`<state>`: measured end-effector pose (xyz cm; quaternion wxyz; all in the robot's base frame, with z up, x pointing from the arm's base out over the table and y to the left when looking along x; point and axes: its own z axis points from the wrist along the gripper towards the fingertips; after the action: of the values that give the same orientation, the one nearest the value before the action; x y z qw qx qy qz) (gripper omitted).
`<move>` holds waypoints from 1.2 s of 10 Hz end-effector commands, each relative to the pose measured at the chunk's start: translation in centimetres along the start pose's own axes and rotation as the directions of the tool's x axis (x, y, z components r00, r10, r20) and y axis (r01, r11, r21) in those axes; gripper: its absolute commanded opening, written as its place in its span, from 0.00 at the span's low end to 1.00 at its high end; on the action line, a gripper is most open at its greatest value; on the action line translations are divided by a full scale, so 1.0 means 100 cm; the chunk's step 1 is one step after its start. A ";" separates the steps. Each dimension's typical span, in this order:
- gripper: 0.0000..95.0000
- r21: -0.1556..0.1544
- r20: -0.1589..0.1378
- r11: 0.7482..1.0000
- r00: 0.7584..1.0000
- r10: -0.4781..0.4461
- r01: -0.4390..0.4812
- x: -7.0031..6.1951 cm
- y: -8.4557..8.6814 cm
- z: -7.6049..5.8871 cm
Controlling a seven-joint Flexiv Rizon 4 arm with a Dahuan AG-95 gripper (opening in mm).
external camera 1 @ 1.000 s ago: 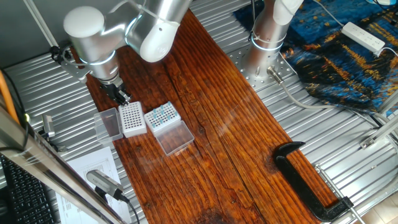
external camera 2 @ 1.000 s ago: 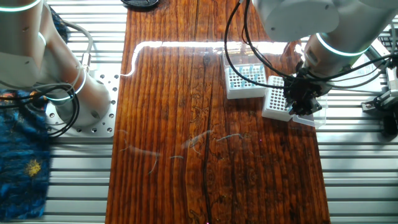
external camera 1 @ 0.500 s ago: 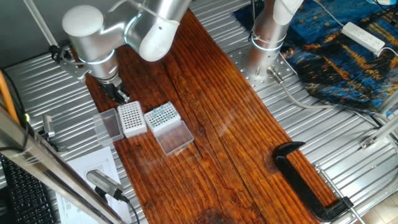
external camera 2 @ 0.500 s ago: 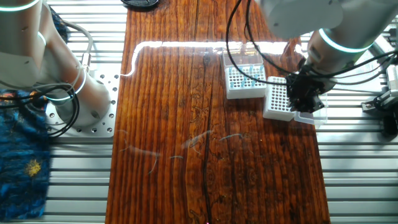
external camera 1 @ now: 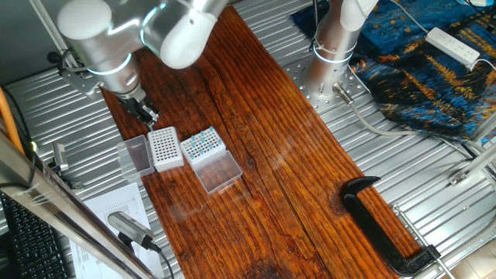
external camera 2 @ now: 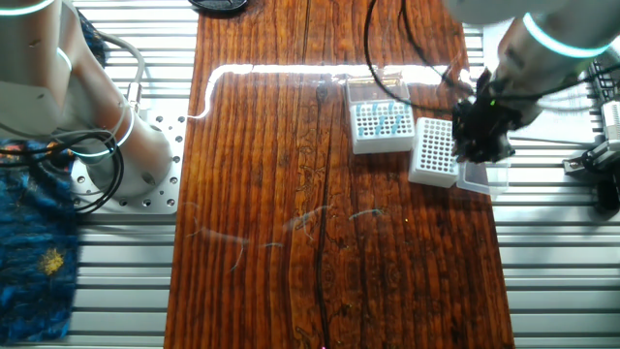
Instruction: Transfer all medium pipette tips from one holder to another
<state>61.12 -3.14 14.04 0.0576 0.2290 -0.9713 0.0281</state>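
The end effector point(external camera 1: 146, 115) has risen off the white-sided rack point(external camera 1: 164, 148).

two racks point(external camera 1: 184, 147) side by side, clamp point(external camera 1: 385, 225) well apart

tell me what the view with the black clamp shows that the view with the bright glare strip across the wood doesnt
Only the clamp view shows the whole black clamp and the white power strip. Only the glare view shows the glare strip. Both show the claw, the white-sided rack, the clear-sided rack with teal tips and the blue cloth.
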 end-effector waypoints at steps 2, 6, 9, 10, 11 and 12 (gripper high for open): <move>0.00 -0.020 -0.008 0.999 0.999 0.036 -0.036 0.005 0.019 -0.036; 0.00 -0.045 0.007 0.992 0.993 0.120 -0.120 -0.003 0.055 -0.028; 0.00 -0.039 -0.005 0.989 0.990 0.140 -0.140 -0.005 0.075 -0.013; 0.00 -0.036 -0.005 0.990 0.990 0.137 -0.138 -0.003 0.078 -0.006; 0.00 -0.034 -0.004 0.990 0.991 0.134 -0.134 -0.001 0.079 -0.003; 0.00 -0.034 -0.005 0.992 0.993 0.119 -0.120 0.005 0.079 0.001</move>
<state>57.16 3.65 13.58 0.0612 0.1697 -0.9835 0.0145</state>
